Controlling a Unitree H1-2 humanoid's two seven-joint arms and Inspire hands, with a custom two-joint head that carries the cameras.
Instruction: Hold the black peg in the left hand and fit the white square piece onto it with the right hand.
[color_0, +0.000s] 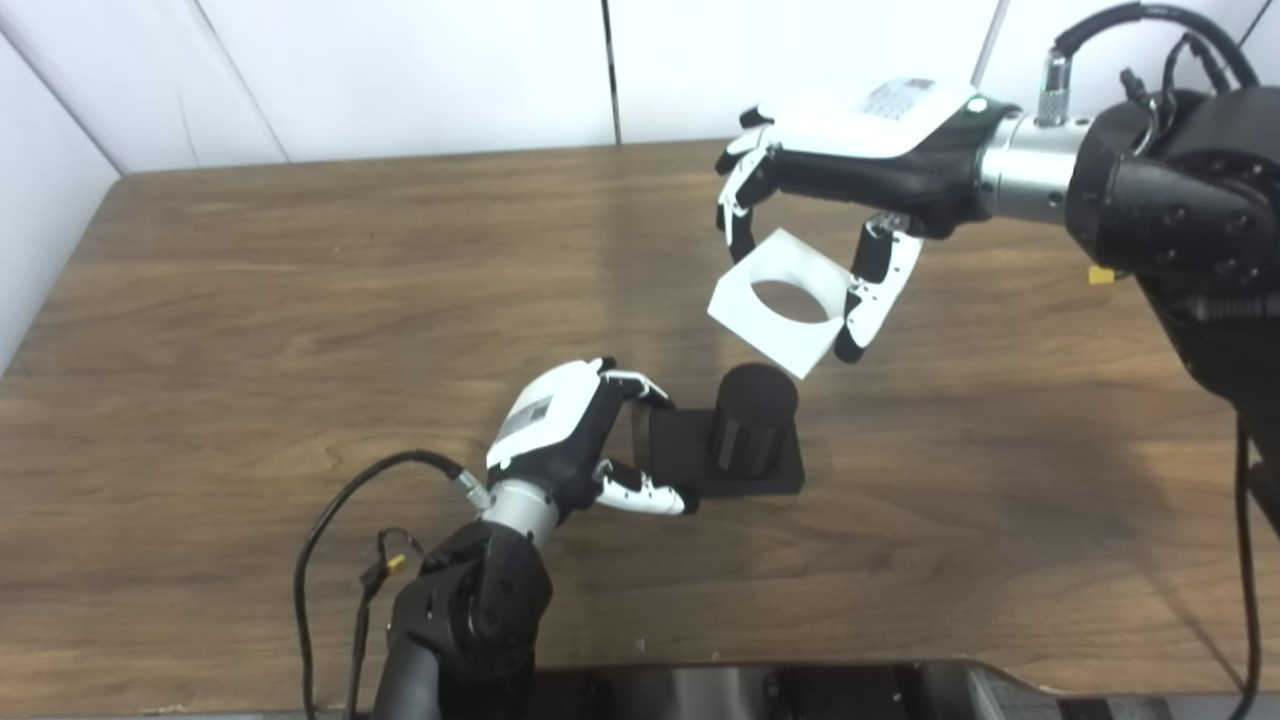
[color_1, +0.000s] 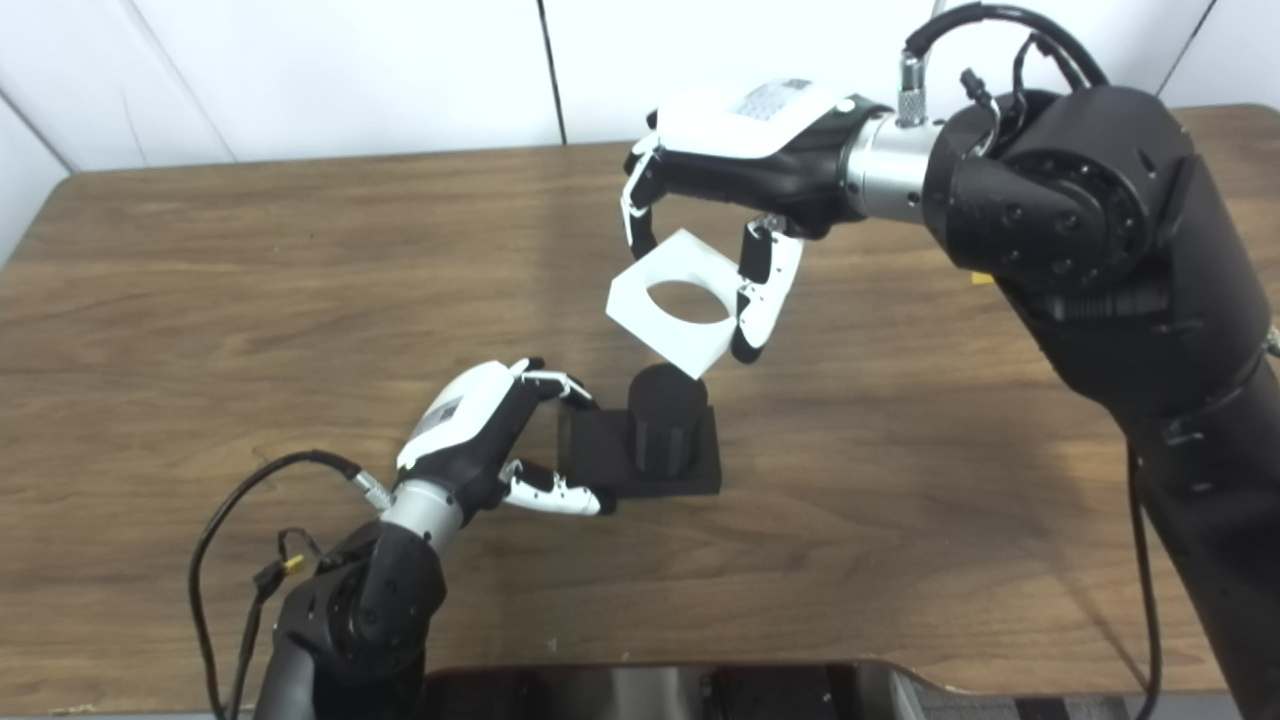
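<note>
The black peg (color_0: 752, 418) is a short upright cylinder on a flat square black base (color_0: 680, 455) lying on the wooden table. My left hand (color_0: 565, 430) grips the base's left edge, fingers above and thumb below. The white square piece (color_0: 785, 300), with a round hole through its middle, hangs tilted in the air just above and slightly right of the peg. My right hand (color_0: 845, 165) reaches in from the upper right and pinches it between fingers on its far corner and thumb on its right side.
The brown wooden table (color_0: 300, 330) spreads wide to the left and in front. White wall panels (color_0: 400, 70) stand behind its far edge. A black cable (color_0: 330, 540) loops beside my left forearm. The robot's dark body edge (color_0: 800, 690) lines the bottom.
</note>
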